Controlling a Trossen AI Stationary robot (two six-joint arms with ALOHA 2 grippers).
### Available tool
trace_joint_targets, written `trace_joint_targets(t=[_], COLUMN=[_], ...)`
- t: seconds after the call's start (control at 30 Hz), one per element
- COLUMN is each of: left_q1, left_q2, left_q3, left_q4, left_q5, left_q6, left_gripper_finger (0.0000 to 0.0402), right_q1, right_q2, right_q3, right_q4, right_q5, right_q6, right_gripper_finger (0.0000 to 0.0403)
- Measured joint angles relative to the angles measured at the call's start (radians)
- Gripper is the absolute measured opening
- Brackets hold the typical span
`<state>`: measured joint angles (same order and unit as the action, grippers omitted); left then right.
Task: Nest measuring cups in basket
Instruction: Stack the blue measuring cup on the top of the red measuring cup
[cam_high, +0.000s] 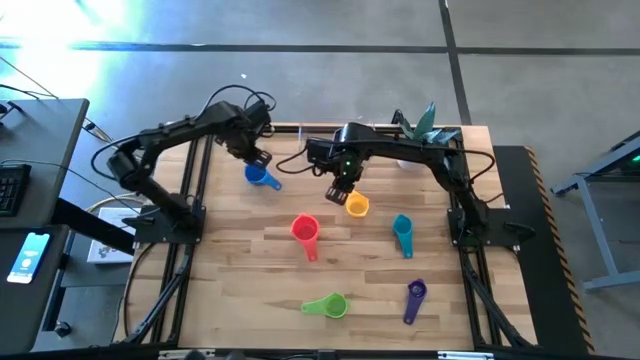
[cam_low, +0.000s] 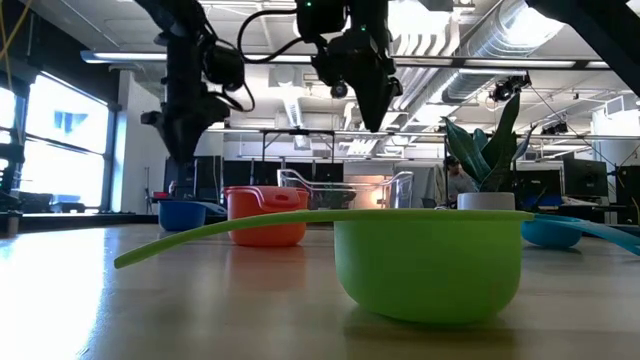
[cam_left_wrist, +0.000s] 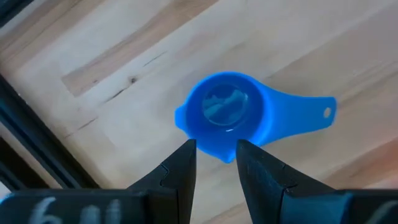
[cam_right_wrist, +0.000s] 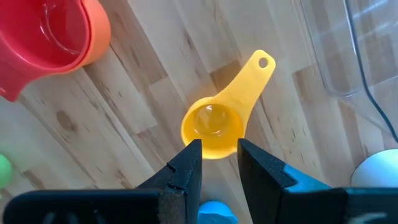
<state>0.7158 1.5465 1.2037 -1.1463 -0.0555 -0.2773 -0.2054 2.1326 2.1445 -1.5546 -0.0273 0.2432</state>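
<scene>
The left gripper (cam_left_wrist: 214, 152) hangs just above the small blue plastic measuring cup (cam_high: 262, 176) near the back left of the wooden counter (cam_high: 250, 280). Its two dark fingers (cam_left_wrist: 180, 165) stand a little way apart with nothing between them, and their tips frame the rim of the blue cup. That cup sits upright on the wood.

The right gripper (cam_right_wrist: 219, 152) hangs over the small yellow plastic measuring cup (cam_right_wrist: 214, 124), near the back middle of the counter. Its fingers are a little way apart too and hold nothing. The yellow cup sits upright on the wood, its flat handle pointing away from the gripper.

The red plastic measuring cup (cam_high: 305, 230) sits in the middle, nested in an orange cup. The teal plastic cup (cam_high: 402, 232) is to the right of it. The green plastic cup (cam_high: 328, 306) and the purple plastic cup (cam_high: 415, 296) lie near the front edge, well apart from each other.

The clear plastic basket (cam_right_wrist: 354, 50) stands at the back, near the yellow cup, and no cup can be seen in the part that shows. A white plant pot (cam_low: 486, 201) stands near it.
</scene>
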Motion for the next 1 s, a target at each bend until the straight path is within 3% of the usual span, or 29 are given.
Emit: trace_joint_targets(t=[0.5,1.0], left_q1=[0.021,0.050], left_q2=[0.176,0.257], left_q3=[0.000,0.000], left_q4=[0.103,0.105], left_q5=[0.002,-0.001], left_q6=[0.201,0.227], left_gripper_finger=[0.0103,0.0103], right_q1=[0.000,0.000], right_q2=[-0.001,-0.001], right_q3=[0.000,0.000], right_q4=[0.056,0.068], right_q5=[0.000,0.000], right_q6=[0.048,0.071], right_gripper_finger=[0.0094,0.0094])
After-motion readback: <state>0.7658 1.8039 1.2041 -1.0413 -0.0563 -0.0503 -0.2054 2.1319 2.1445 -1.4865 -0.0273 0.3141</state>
